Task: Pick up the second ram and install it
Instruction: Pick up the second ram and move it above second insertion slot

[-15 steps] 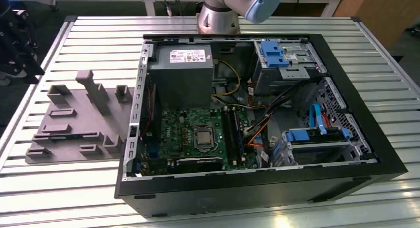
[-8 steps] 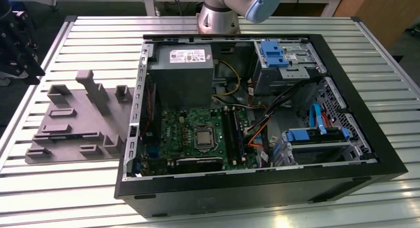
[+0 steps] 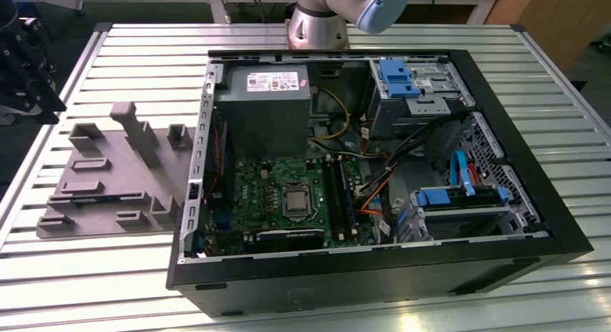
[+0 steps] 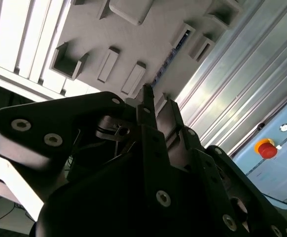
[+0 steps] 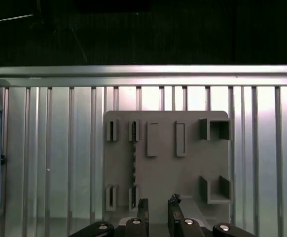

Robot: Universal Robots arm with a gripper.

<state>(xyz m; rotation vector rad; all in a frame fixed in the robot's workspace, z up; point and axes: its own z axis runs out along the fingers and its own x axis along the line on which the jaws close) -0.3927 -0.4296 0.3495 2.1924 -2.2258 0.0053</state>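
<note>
Near the table [image 3: 105, 275] edge at the exterior view's left, the grey fixture [image 3: 105, 167] lay flat on the slats, just beside the open case [image 3: 382, 282]. The ram [image 5: 133, 163] stood on edge in the fixture, its two ends seated in small slots. It appeared in both wrist views as a thin strip, bluish in the second wrist view. Nothing touched it.

The gripper [image 5: 158, 202] hung above the fixture, apart from it. In the first wrist view the fingertips showed against one edge of the fixture. The ram lay off to one side of the fingers [image 5: 143, 211], not between them. The fingers were parted by a narrow gap and held nothing.

The case lay on its side, open upward, taking up the table's middle and the exterior view's right. Inside it were:
- a green motherboard [image 3: 277, 196] on the floor of the case;
- a grey power supply [image 3: 262, 106] toward the far table edge;
- blue brackets [image 3: 396, 78] at the far and near sides;
- long black slots [image 3: 336, 192] running beside the processor socket. I could not tell whether a module sat in them.

A red button [image 4: 267, 149] sat on a pale panel beyond the table edge in the second wrist view.
</note>
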